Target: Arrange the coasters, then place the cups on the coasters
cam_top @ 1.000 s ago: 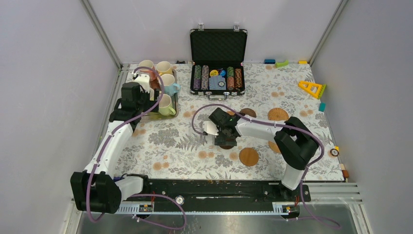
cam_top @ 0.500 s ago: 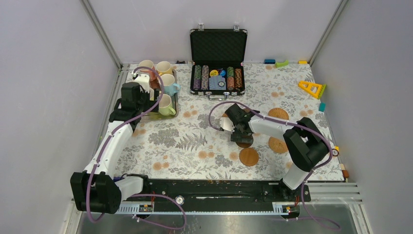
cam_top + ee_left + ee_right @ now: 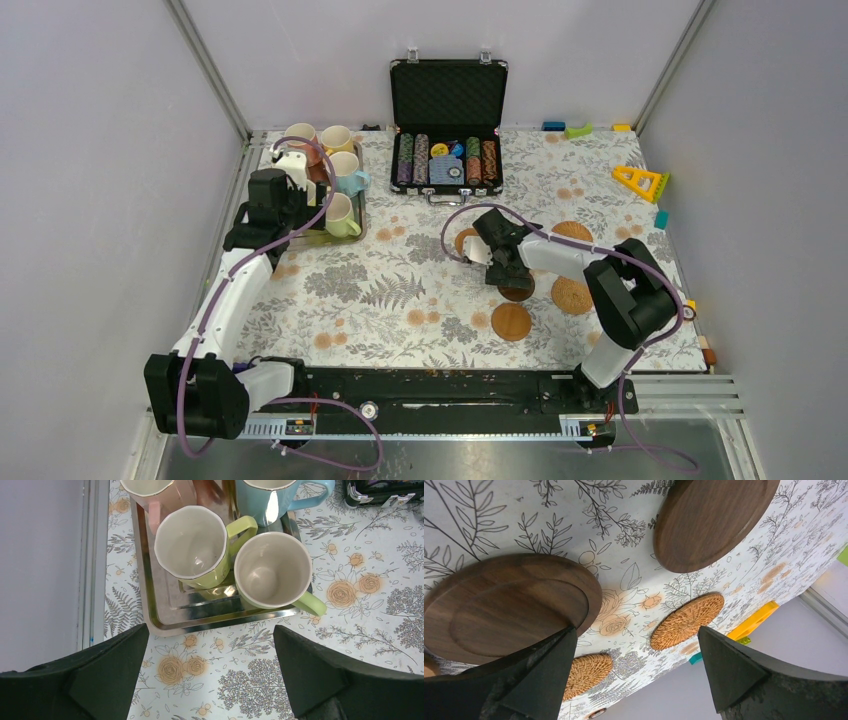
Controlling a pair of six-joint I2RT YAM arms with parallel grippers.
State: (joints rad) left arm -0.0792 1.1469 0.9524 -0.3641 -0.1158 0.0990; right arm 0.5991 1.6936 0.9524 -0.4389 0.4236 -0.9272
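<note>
Up top: the floral-print tabletop (image 3: 400, 290) carried glossy pastel cups (image 3: 340, 215) clustered far left, and the coasters (image 3: 572, 296) were scattered right of centre, a smooth tan disc (image 3: 511, 321) nearest the arms and woven rounds beyond it. An open black chip case (image 3: 447, 110) stood at the back. Over to the left wrist: the left gripper (image 3: 210, 627) was spread wide and empty, just short of the near rim of a shiny metal tray (image 3: 200, 615) that held two green cups, with a blue and a pink one behind. Right wrist now: the right gripper (image 3: 636, 627) gaped wide, holding nothing, low over a dark wooden coaster (image 3: 519, 607) with a raised rim. A second dark one (image 3: 714, 522) lay beyond it, and two woven ones past that. Whether a finger touched the wood could not be told.
</note>
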